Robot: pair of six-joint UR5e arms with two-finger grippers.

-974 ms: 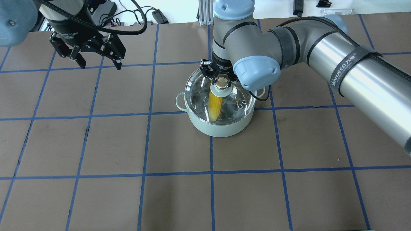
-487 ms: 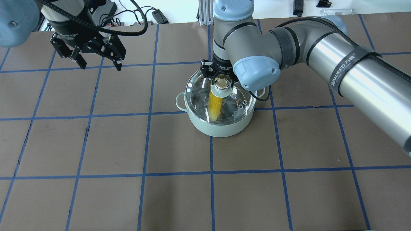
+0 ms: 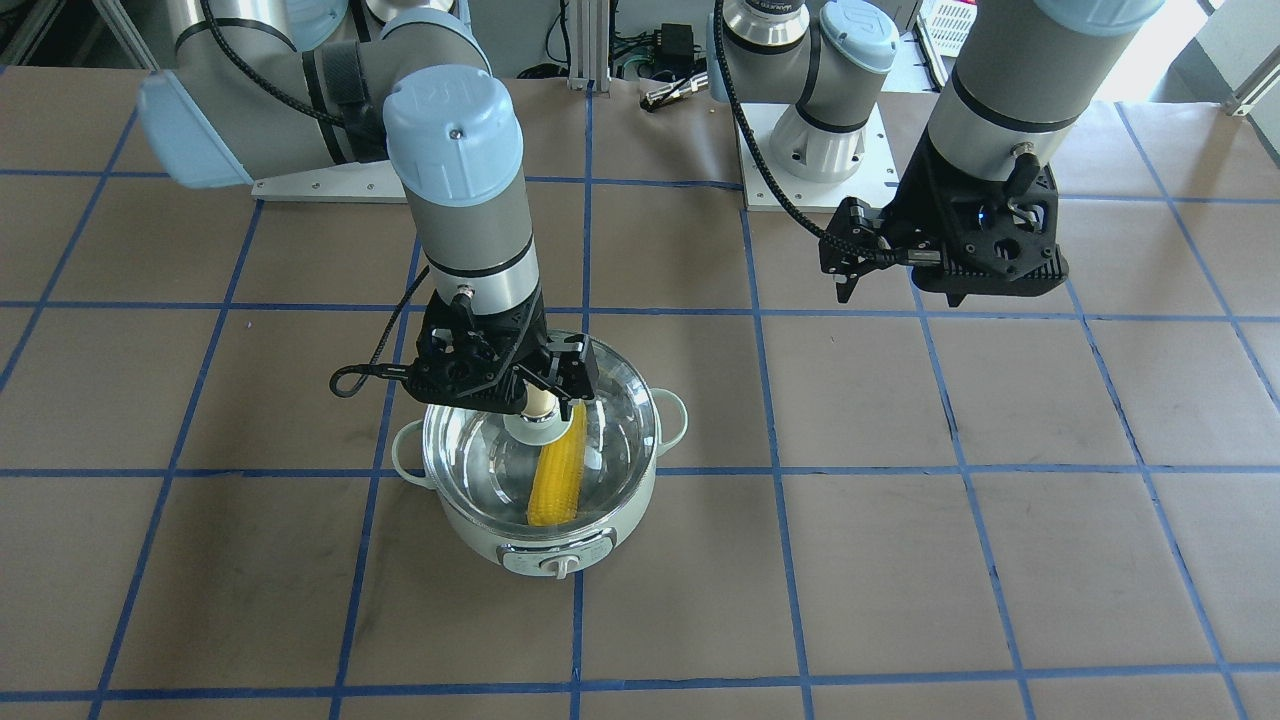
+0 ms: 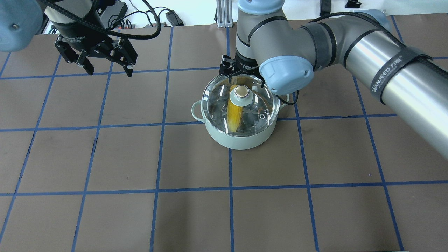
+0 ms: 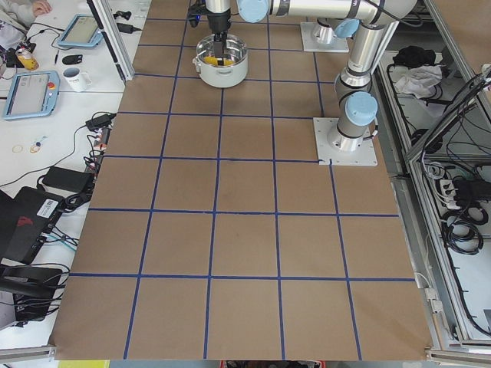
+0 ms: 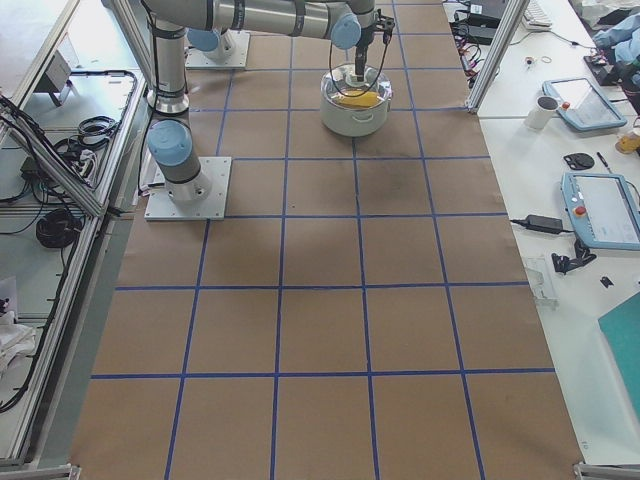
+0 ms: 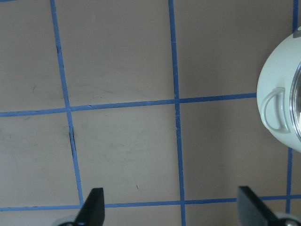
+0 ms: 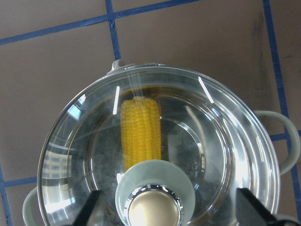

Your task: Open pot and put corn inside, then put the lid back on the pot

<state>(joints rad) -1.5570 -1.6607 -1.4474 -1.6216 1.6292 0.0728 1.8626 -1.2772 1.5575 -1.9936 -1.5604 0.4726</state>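
The right claw hangs just above the lid's knob. Its fingers are spread wide and touch nothing, and in its wrist view the two tips stand far apart on either side of the knob. Directly under this claw the lid sits flat on the pot, covering the rim all round. Through the glass the corn lies inside the pot, one end hidden beneath the knob's pale green base. A black cable loops out from the right wrist beside the pot and hangs off to the side of the lid.

The left claw is well apart from the pot, raised over bare tabletop. Its fingers are also wide apart and hold nothing. Below it lies brown surface crossed by blue tape lines, and one pot handle shows at the edge of its wrist view.

On a white bench beyond the tabletop's edge, far from both claws, stand a mug and a tablet.
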